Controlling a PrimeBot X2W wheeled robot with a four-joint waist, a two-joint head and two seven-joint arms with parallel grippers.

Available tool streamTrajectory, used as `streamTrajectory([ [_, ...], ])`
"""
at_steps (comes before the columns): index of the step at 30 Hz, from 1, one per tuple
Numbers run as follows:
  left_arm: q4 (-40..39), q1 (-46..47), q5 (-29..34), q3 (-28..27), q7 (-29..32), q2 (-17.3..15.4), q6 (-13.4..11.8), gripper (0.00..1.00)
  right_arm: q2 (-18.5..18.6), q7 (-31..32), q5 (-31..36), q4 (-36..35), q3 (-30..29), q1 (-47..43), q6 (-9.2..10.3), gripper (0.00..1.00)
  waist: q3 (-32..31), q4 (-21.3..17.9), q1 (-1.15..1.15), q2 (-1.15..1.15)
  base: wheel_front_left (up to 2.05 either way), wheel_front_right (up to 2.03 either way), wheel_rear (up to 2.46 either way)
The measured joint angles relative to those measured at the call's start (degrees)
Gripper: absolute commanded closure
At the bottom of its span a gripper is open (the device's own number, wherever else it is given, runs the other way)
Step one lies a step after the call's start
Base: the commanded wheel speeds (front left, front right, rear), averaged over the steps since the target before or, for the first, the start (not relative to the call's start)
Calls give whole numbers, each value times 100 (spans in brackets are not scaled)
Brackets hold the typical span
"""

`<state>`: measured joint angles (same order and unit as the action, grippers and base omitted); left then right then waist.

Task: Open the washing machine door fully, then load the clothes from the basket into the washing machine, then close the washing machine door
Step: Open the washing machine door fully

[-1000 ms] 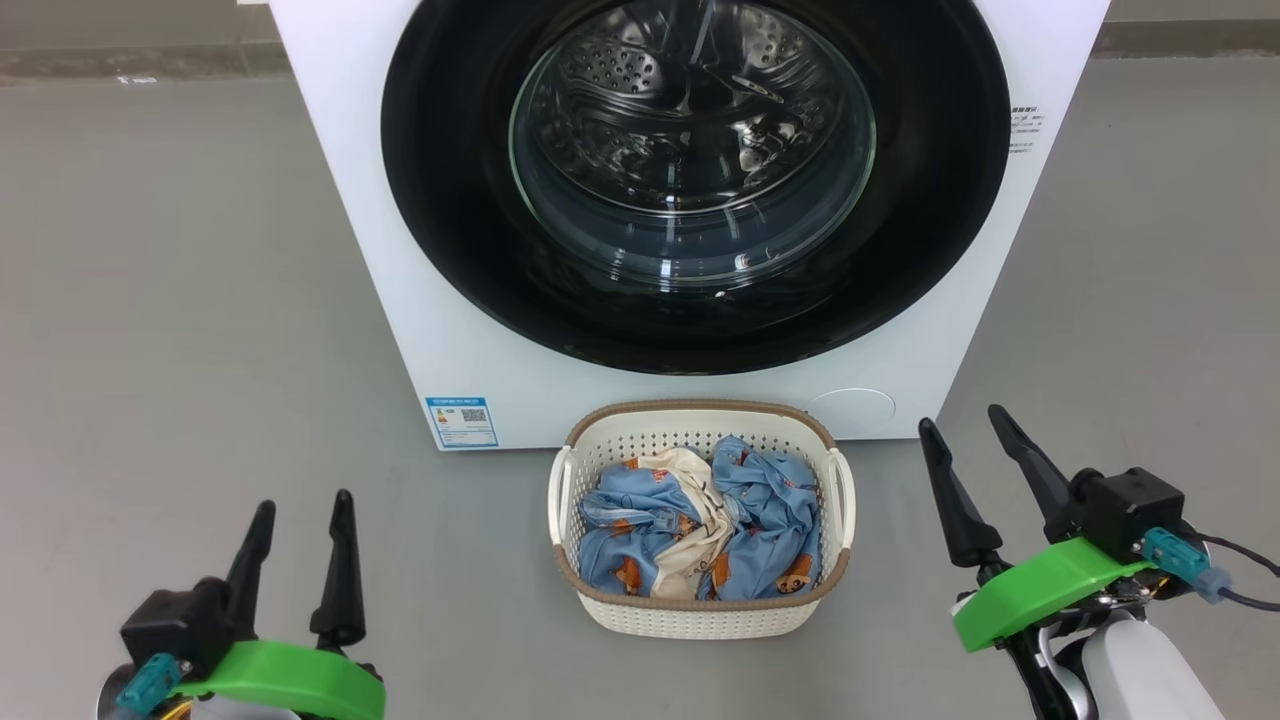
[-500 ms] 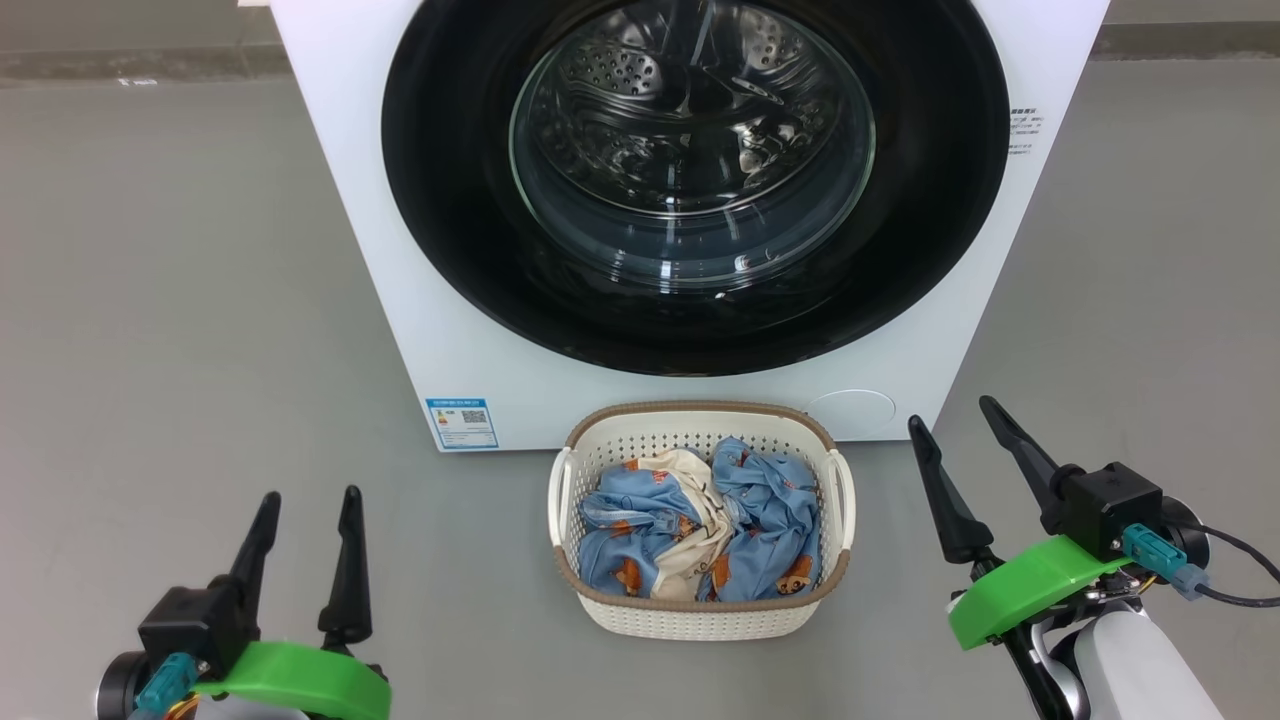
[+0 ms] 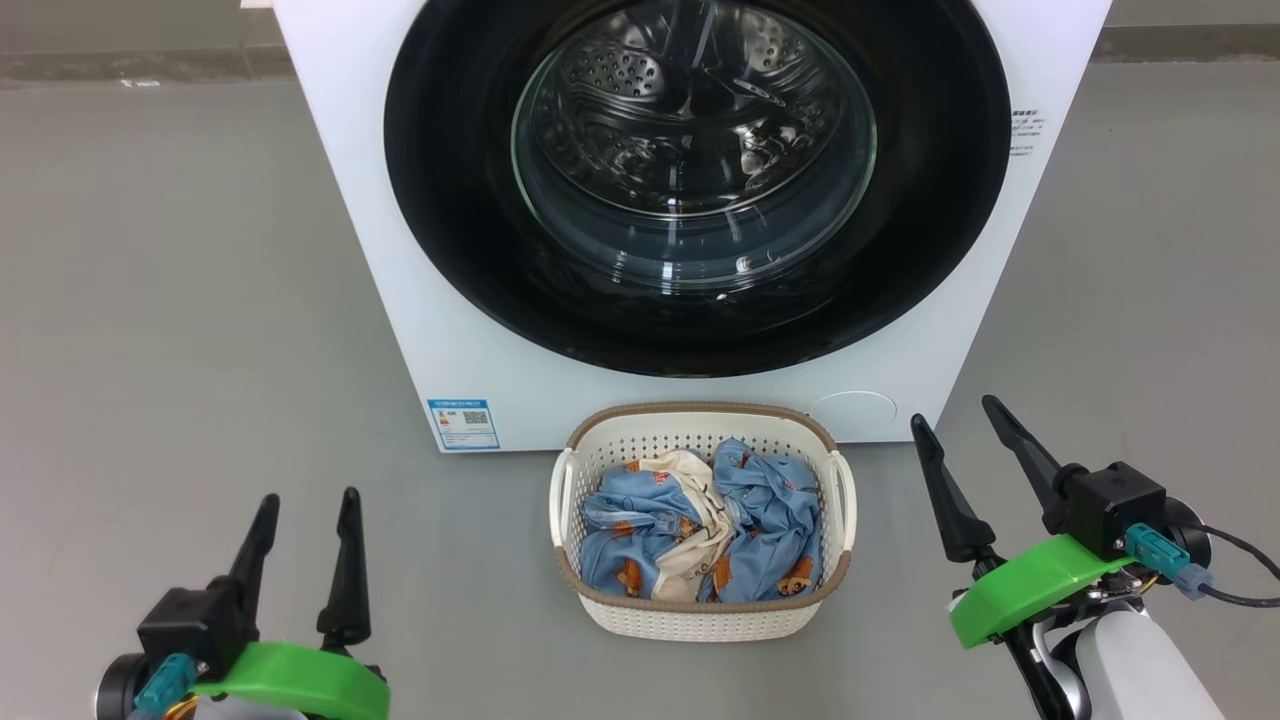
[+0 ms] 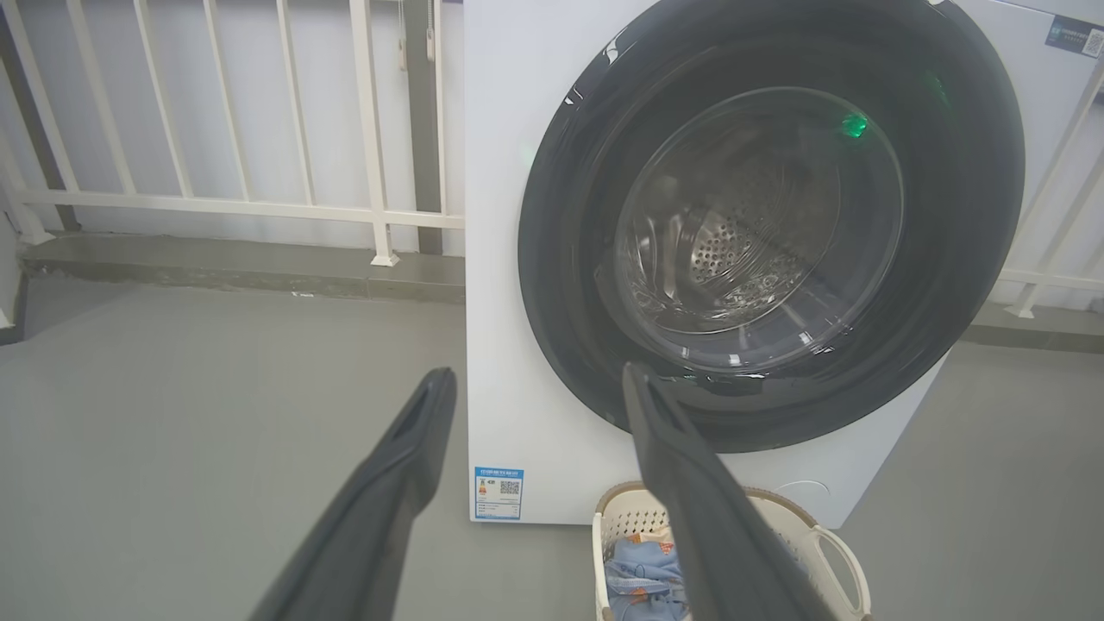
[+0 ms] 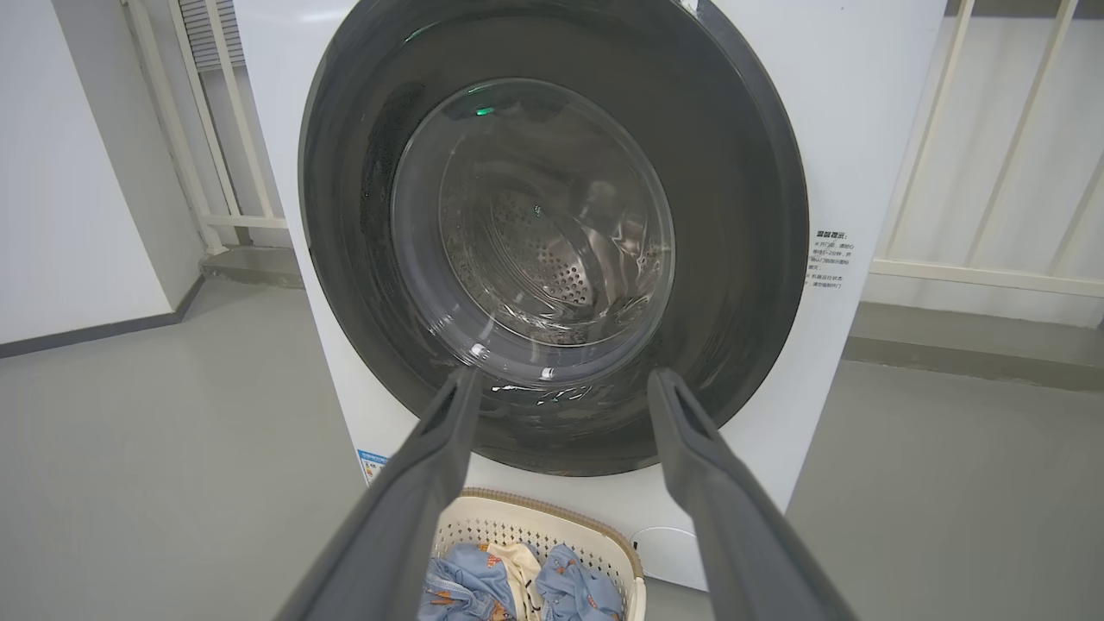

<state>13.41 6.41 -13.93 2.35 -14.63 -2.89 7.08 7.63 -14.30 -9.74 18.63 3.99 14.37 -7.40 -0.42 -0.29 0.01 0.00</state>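
Both tools hang wide open and empty: left tool (image 3: 308,498) and right tool (image 3: 955,412), low on either side of the basket (image 3: 700,410) on the floor. Just beyond it the door (image 3: 450,200) sits shut on the washing machine (image 3: 340,200), glossy black round a clear window. I can't make out a handle, so I'd find its edge first and swing it fully wide before touching the clothes (image 3: 640,520).

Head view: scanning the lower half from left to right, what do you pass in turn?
left gripper → blue label sticker → basket holding the clothes → right gripper
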Motion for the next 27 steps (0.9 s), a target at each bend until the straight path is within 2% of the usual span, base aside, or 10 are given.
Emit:
streamTrajectory([
  [27,91,0,-8,-51,0,-25,25,0,-5,0,-100,-2,34,-1,0,0,-14,-27,0,0,4,4,-8],
])
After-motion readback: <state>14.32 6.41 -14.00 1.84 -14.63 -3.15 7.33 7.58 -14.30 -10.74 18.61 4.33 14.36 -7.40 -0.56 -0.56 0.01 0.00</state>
